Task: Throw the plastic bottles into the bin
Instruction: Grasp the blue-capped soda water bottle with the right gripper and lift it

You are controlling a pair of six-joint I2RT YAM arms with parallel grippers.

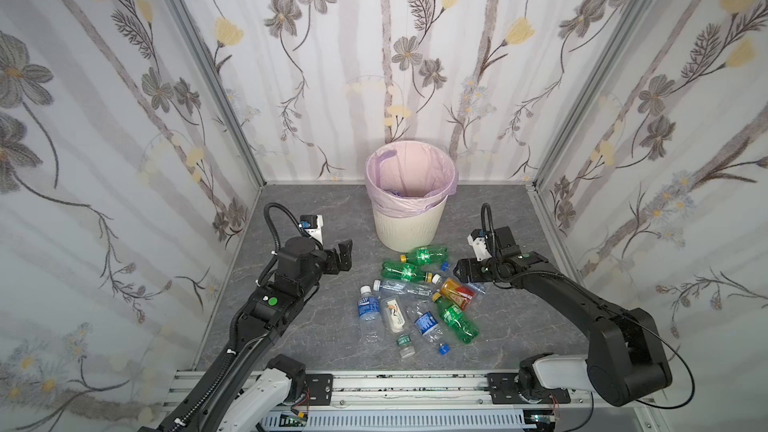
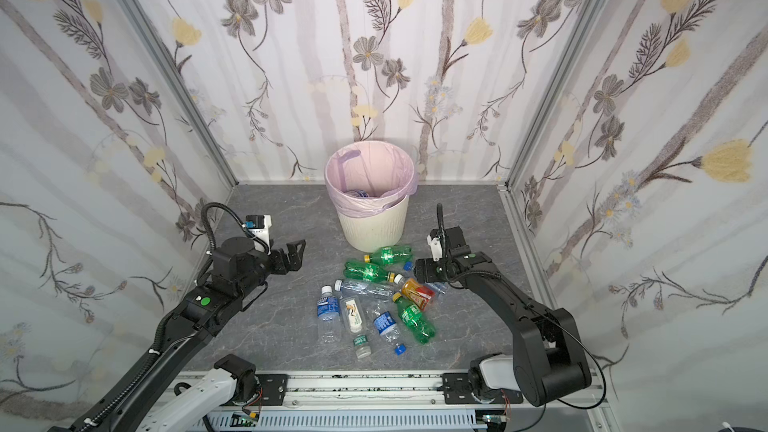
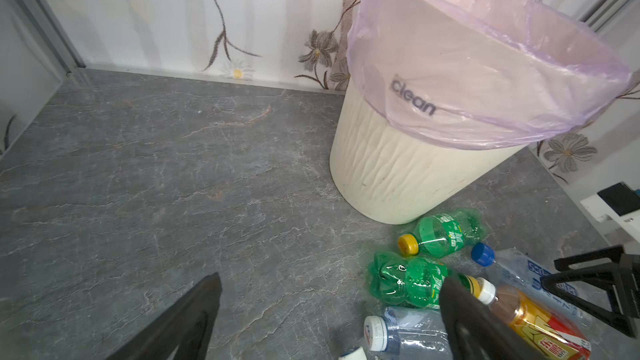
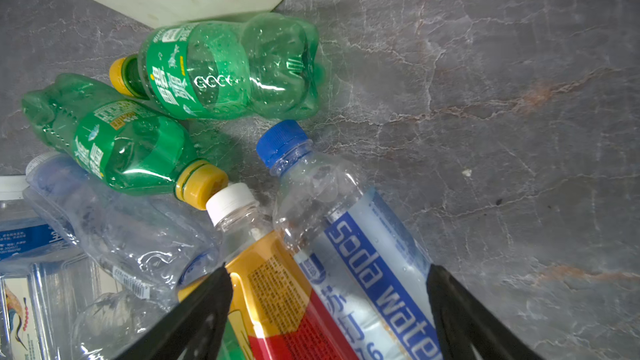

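The left fingers (image 3: 187, 316) are standing spread wide with nothing between them, hovering above the bare grey counter (image 3: 173, 185). Ahead of them, and off toward the right arm's side, the bin (image 3: 398, 174) is standing upright, its pink-lilac bag (image 3: 485, 64) folded over the rim.

The right fingers (image 4: 201, 313) are reaching down into the heap of plastic bottles (image 1: 424, 322), which are lying on the counter between the two pairs of fingers. These fingers are also standing well apart. They are straddling a clear soda-water bottle (image 4: 346, 237) with a blue cap, while one finger is overlapping the orange-red bottle (image 4: 270, 289) lying against it. I cannot tell whether either finger is touching a bottle yet. Nothing is lifted.

Just beyond the right fingertips, two green bottles (image 4: 225, 70) with yellow caps are lying on their sides. The farther one is resting just beside the foot of the bin. In both top views something clear and blue is showing inside the bin.
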